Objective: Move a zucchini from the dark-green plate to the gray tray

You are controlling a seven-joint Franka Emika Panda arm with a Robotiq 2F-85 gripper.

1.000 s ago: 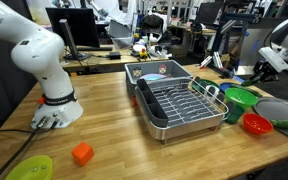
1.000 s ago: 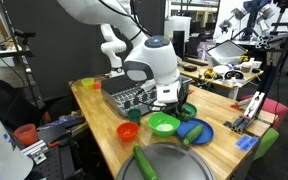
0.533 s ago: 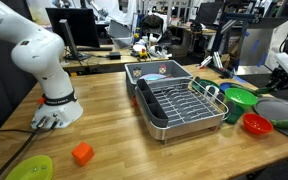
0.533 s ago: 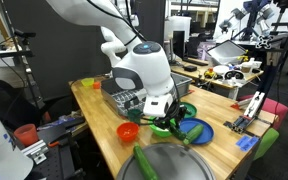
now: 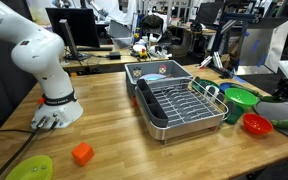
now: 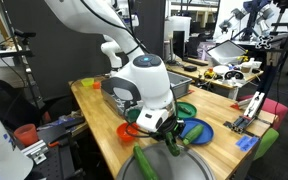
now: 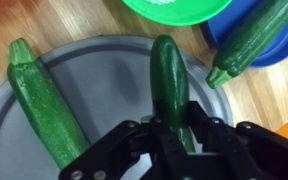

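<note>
- Presently the zucchini (image 7: pixel 169 75) is held by the gripper (image 7: pixel 171 128) and lies lengthwise over the gray tray (image 7: pixel 104 80). The jaws are closed on its near half, one finger on each flank.
- Contact: the wrist view does not show whether its underside touches the tray or hangs just above it.
- Neighbours on the tray: a second zucchini (image 7: pixel 42 100) lies to one side of the held one, apart from it and roughly parallel.
- Beyond the rim: a third zucchini (image 7: pixel 254 40) rests on a blue plate (image 7: pixel 282 55) just beside the tray. A green bowl (image 7: pixel 179 8) sits at the tray's far edge, near the tip of the held piece.
- Wider scene: in an exterior view the gripper (image 6: pixel 170 141) is low over the back part of the tray (image 6: pixel 189 170), with a red bowl (image 6: pixel 127 131) near it. The dark-green plate (image 6: pixel 186 108) shows only partly past the arm.
- Assessment: the step in hand is the set-down, and the carry looks nearly complete.
- Recommended practice:
  - Lower straight down until the piece rests flat, then part the jaws. A round body dropped from height may roll toward its neighbour or the rim.
  - Open no wider than needed, so the finger nearest the second zucchini does not nudge it.
  - Keep the tip clear of the green bowl.
  - Withdraw vertically.
</note>
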